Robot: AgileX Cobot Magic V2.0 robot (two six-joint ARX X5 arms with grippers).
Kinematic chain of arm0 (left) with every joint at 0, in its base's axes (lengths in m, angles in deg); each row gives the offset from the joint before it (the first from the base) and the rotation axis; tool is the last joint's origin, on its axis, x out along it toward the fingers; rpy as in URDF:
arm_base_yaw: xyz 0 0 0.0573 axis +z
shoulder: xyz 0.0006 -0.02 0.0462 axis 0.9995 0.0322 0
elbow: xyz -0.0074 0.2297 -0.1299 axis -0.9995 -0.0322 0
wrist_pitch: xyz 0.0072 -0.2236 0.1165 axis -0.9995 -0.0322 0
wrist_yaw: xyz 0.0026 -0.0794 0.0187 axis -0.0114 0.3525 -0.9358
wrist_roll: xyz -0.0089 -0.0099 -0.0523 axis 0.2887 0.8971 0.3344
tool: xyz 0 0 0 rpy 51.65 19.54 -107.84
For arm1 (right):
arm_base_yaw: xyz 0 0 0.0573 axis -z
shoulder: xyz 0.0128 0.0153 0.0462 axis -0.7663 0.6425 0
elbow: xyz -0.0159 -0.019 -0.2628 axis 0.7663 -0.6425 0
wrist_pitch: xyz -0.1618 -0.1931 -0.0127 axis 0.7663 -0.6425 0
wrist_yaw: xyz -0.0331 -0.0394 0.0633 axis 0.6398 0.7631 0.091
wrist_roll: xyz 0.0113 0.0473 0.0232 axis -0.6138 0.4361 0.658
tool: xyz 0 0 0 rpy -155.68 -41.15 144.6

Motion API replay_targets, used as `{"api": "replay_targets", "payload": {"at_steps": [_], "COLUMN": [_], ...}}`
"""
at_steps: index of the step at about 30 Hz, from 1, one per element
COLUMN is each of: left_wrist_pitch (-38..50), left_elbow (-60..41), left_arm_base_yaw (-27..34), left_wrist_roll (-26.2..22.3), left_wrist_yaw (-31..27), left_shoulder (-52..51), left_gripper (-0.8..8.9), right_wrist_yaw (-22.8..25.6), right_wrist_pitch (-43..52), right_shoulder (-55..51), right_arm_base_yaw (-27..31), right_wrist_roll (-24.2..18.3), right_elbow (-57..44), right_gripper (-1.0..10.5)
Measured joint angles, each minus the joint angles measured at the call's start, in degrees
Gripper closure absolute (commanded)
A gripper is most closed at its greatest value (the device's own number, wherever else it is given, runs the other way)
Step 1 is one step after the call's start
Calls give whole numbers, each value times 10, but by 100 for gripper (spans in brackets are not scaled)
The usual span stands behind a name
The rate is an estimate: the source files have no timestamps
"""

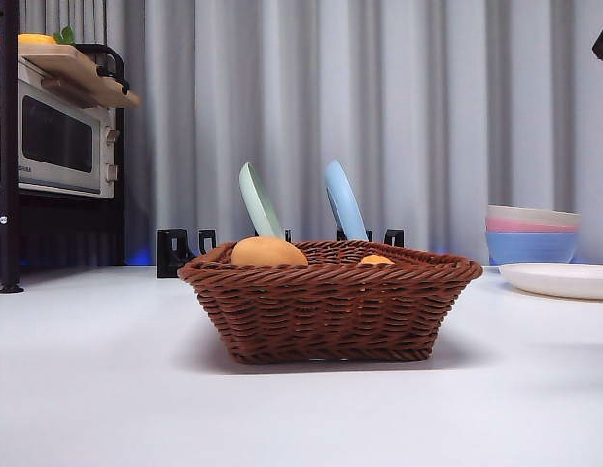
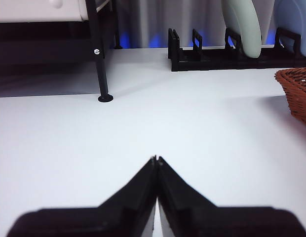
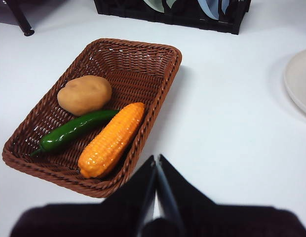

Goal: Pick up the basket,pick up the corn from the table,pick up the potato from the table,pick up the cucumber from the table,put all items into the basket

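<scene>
In the front view the basket (image 1: 331, 302) sits on the white bench (image 1: 107, 389), in the middle. The tan potato (image 1: 268, 252) rises above its rim on the left, and an orange bit of the corn (image 1: 376, 260) just peeks over farther right. Behind stand a green plate (image 1: 259, 201) and a blue plate (image 1: 344, 201) in a black rack (image 1: 173, 252); a microwave (image 1: 58, 136) is at the left, stacked bowls (image 1: 532, 234) at the right.

In the left wrist view the left gripper (image 2: 156, 159) hangs over bare bench, its fingers (image 2: 138, 192) pressed together on nothing; the basket's edge shows off to one side.

In the right wrist view the right gripper (image 3: 156, 159) hovers beside the basket, fingers (image 3: 138, 190) clenched and empty. Inside lie the potato, the green cucumber (image 3: 74, 129) and the corn, side by side, the cucumber between the other two.
</scene>
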Motion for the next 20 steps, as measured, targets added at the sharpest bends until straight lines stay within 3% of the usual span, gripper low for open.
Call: {"api": "replay_targets", "payload": {"at_steps": [14, 18, 20], "left_wrist_pitch": [0, 0, 0], "left_elbow": [0, 0, 0], "left_arm_base_yaw": [0, 0, 0], "left_wrist_roll": [0, 0, 0], "left_wrist_yaw": [0, 0, 0], "left_shoulder": [0, 0, 0], "left_gripper": [816, 816, 816], "right_wrist_yaw": [0, 0, -1], "right_wrist_pitch": [-9, 9, 66], "right_shoulder": [-13, -44, -65], "right_arm_base_yaw": [3, 18, 33], "right_wrist_roll": [-2, -30, -45], "right_elbow": [0, -2, -19], "right_gripper": [945, 945, 945]}}
